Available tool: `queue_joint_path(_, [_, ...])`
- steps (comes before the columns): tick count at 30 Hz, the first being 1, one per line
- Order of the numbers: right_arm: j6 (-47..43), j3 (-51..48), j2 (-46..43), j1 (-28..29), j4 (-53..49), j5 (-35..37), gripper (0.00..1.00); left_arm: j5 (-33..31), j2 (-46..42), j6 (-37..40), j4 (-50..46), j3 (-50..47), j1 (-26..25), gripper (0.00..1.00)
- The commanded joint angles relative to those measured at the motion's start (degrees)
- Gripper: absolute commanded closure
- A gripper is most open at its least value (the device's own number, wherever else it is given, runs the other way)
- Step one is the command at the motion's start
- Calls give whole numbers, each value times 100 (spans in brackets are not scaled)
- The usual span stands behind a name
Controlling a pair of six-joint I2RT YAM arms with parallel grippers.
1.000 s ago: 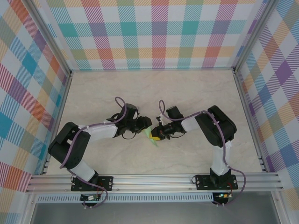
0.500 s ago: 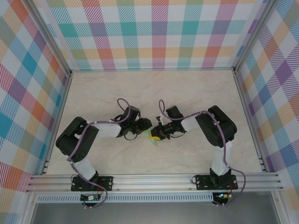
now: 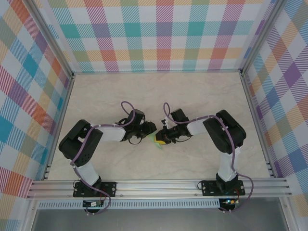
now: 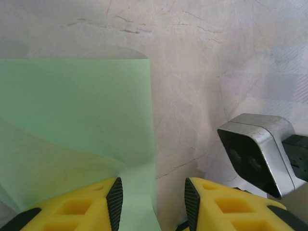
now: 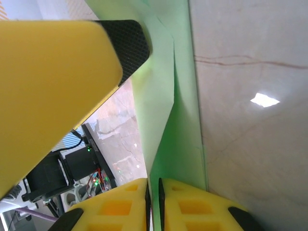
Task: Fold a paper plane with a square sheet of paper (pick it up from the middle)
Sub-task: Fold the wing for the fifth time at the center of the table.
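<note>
Mid-fold on sheet (image 4: 72,106): partly creased, far from finished. Pinching fold with right gripper (image 5: 153,192); holding left gripper (image 4: 153,197) apart over edge.

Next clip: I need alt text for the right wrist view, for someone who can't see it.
Folded pale green paper runs up the frame from the right tool, whose yellow fingers stand almost together on its crease. A big yellow finger with a black pad reaches in at upper left; the marbled table lies to the right.
</note>
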Motion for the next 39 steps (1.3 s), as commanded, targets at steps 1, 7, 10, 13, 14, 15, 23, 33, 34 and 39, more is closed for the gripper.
queue_joint_path(1, [-217, -133, -224, 7, -457, 313, 85, -152, 145, 126, -374, 23, -23, 59])
queue_joint_path(7, [-551, -12, -352, 152, -903, 313, 89, -144, 117, 153, -464, 7, -26, 59])
queue_joint_path(10, [-720, 110, -299, 274, -1281, 502, 90, -153, 133, 172, -568, 48, -26, 59])
queue_joint_path(13, [-872, 204, -116, 367, -1618, 756, 92, -162, 144, 153, -603, 61, -26, 59])
queue_joint_path(14, [-900, 235, -51, 402, -1692, 787, 93, -170, 147, 153, -635, 78, -26, 59])
queue_joint_path(15, [-892, 215, -48, 429, -1689, 858, 93, -171, 152, 153, -648, 92, -26, 59])
queue_joint_path(23, [-898, 270, -402, 471, -1895, 888, 83, -171, 108, 161, -718, 99, -25, 60])
queue_joint_path(33, [-1017, 355, -455, 588, -2190, 1311, 85, -144, 119, 173, -772, 176, -22, 60])
queue_joint_path(34, [-1007, 338, -470, 588, -2194, 1346, 86, -145, 117, 170, -780, 166, -25, 60])
queue_joint_path(39, [-1023, 241, -577, 588, -2328, 1671, 94, -154, 116, 182, -806, 173, -24, 60])
